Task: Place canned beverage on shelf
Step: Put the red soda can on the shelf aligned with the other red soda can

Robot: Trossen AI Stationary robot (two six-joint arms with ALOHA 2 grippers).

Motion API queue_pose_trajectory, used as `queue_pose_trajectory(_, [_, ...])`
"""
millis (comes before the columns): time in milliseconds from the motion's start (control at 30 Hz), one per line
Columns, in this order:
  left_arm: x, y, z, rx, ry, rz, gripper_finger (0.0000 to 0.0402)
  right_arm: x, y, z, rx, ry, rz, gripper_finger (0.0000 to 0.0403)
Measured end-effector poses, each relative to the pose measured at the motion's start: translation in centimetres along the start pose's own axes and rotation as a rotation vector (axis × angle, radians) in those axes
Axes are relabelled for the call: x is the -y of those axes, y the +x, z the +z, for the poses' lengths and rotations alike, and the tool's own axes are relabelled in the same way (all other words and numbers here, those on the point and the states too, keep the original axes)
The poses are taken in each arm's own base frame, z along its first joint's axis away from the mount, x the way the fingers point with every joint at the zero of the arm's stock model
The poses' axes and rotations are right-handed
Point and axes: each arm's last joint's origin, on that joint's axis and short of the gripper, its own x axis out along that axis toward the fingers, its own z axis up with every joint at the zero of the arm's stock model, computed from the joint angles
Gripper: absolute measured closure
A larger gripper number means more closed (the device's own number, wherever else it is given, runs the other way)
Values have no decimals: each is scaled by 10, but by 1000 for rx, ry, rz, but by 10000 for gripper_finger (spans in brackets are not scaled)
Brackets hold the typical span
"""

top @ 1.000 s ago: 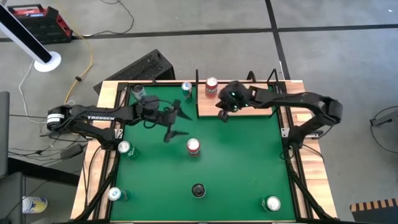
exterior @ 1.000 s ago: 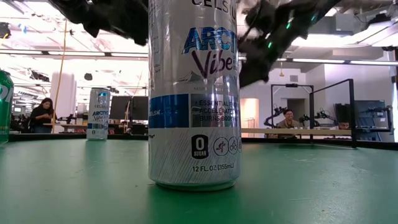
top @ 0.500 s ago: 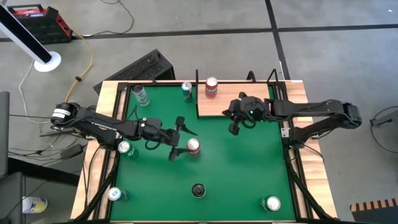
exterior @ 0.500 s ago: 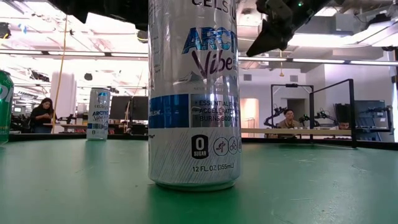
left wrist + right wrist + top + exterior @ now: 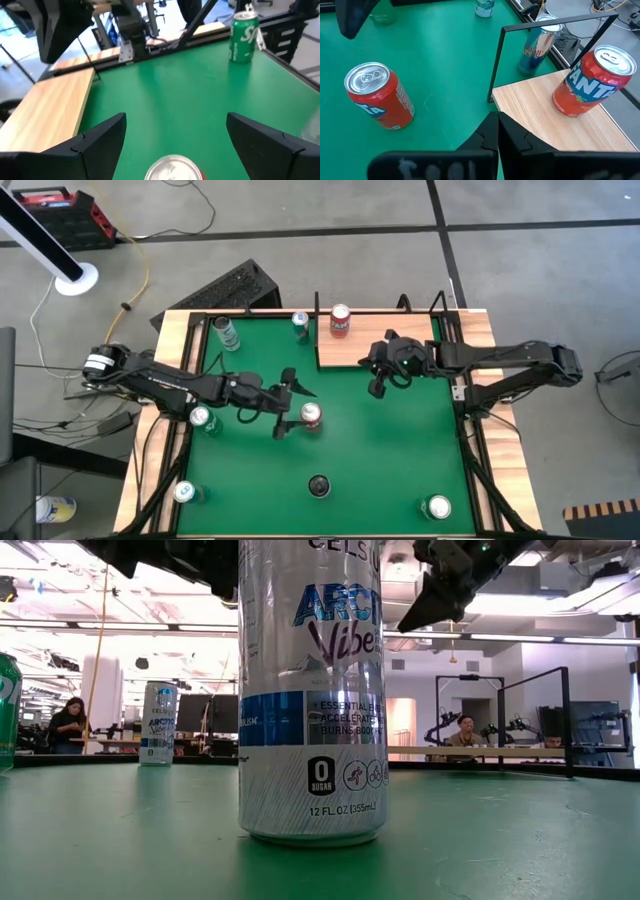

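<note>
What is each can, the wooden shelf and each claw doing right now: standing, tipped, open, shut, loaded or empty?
Red can on the shelf: upright.
Shelf: holds that one can.
Red can mid-table: upright, between the left claw's fingers, not gripped.
Left claw: open.
Right claw: shut, empty, beside the shelf's front edge.
Green can: upright.
Silver can close to the low camera: upright.

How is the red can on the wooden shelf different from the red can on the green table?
The red Fanta can on the light-wood shelf stands on the plank, away from both grippers. The red Fanta can on the green table stands down on the felt, and the open left gripper sits right beside it, fingers either side. Both are upright, red, with silver tops.
</note>
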Motion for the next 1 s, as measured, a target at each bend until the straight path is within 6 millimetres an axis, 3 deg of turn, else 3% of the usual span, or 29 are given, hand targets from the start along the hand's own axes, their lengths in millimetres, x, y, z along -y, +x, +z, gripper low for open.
queue_pose_trajectory(367, [6,29,-31,-50,-27,26,69,0,0,0,-3,-4,0,378])
queue_pose_trajectory(1000, [1,32,-50,-194,-103,9,69,5,1,0,-6,-8,-16,376])
